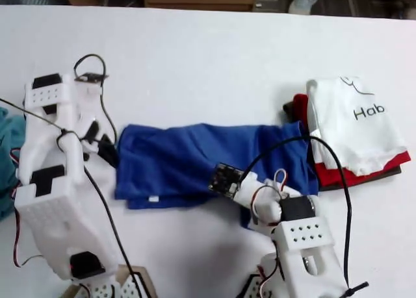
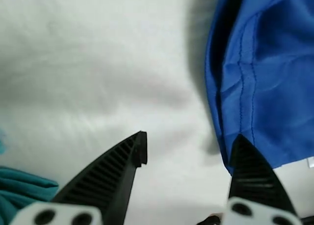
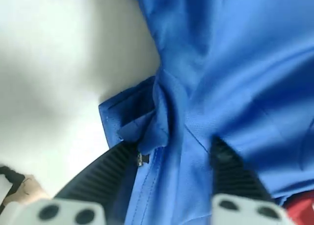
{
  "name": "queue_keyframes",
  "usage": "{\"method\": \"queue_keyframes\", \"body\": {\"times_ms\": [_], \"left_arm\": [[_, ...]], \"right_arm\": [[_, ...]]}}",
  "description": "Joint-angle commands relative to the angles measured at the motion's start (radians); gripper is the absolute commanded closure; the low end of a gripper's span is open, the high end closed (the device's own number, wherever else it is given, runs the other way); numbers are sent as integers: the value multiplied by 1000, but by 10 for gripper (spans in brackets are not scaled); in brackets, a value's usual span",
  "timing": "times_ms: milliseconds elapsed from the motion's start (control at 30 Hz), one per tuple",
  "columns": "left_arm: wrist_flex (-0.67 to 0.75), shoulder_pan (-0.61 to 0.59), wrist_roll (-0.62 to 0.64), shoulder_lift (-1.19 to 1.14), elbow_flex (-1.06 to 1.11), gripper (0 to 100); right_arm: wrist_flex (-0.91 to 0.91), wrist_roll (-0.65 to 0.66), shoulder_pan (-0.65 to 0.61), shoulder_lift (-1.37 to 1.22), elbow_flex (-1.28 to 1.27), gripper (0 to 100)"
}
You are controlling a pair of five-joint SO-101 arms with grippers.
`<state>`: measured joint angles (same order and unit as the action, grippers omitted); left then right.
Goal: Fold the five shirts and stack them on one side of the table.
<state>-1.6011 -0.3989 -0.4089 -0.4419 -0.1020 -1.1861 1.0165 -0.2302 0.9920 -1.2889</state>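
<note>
Left pincer [image 2: 191, 138] gaping, empty, blue shirt [image 2: 265, 63] hem at one tip; right pincer [image 3: 175, 145] spread astride cloth, unclamped. Pinch both layers.

Blue shirt [image 1: 195, 158] across table [image 1: 214, 64]; stack [image 1: 351, 126] beside

Both arms are blocky white plastic with black servos [image 1: 296, 208]. The left arm [image 1: 45, 207] trails thin black cables [image 1: 106, 119]; the right arm [image 1: 305, 236] carries a small black circuit board [image 1: 225, 179] and a looping black cable [image 1: 338, 165]. Ribbed black fingers [image 2: 113, 171] sit on white bases with 2 screw holes [image 2: 45, 216].
</note>
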Motion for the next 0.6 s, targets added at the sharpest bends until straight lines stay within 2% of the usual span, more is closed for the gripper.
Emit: {"method": "queue_keyframes", "body": {"times_ms": [0, 133, 267, 400, 567], "left_arm": [[8, 21, -2, 12, -16, 706], [0, 34, -2, 6, -39, 706], [-15, 46, 5, 5, -84, 706], [-38, 80, 5, 5, -101, 706], [-41, 127, 38, 5, -96, 706]], "right_arm": [[-47, -3, -1, 31, 60, 752], [-166, 0, -1, 31, 196, 763], [-200, -3, 2, 31, 310, 765], [-97, -8, 22, 22, 290, 765], [87, -6, 31, 21, 109, 765]]}}
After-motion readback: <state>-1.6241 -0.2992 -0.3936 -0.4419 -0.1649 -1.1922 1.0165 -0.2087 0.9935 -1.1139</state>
